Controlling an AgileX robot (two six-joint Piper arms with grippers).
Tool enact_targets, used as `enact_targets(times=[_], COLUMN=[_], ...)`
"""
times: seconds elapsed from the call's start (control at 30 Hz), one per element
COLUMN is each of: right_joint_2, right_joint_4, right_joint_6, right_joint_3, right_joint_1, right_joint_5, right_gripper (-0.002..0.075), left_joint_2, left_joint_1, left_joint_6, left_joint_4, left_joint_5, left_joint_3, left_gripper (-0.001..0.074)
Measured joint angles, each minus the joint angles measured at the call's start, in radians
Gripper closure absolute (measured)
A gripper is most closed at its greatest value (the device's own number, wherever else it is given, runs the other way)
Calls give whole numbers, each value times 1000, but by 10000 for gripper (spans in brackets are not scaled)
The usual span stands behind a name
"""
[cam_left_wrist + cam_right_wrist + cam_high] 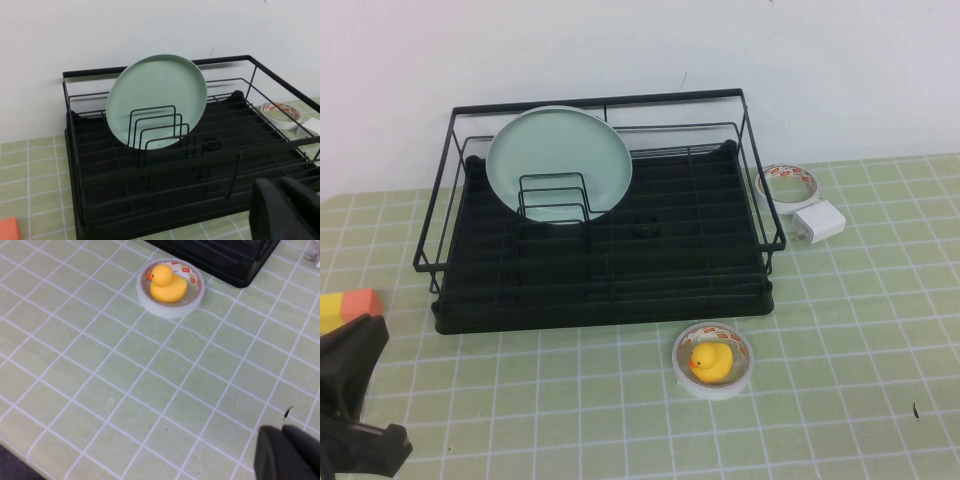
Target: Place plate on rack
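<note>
The pale mint-green plate point(560, 150) stands upright in the back left part of the black wire rack point(620, 290), leaning among the upright wire dividers. It also shows in the left wrist view point(160, 90), inside the rack point(150, 200). My left gripper point(362, 350) is shut and empty at the table's front left, in front of the rack's left corner; its tips show in the left wrist view point(282, 200). My right gripper point(287, 452) is shut and empty over the bare mat at the front right. It is out of the high view.
A white tape roll point(685, 378) holding a yellow rubber duck point(710, 360) lies in front of the rack, and the duck shows in the right wrist view point(166, 282). Another tape roll point(787, 183) and a white charger point(818, 222) lie right of the rack. An orange and yellow block point(345, 305) lies at the left edge.
</note>
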Motion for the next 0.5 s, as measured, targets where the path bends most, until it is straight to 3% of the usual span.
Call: enact_targets(times=[0.27, 0.5], right_joint_2=[0, 0], right_joint_4=[0, 4], right_joint_6=[0, 0], right_joint_3=[0, 0], right_joint_1=[0, 0], right_joint_5=[1, 2], right_gripper=[726, 726], left_joint_2=[-64, -263], left_joint_1=[18, 266], left_joint_6=[15, 57], left_joint_4=[0, 0], left_joint_5=[-24, -19], left_joint_3=[0, 65], left_gripper=[736, 736])
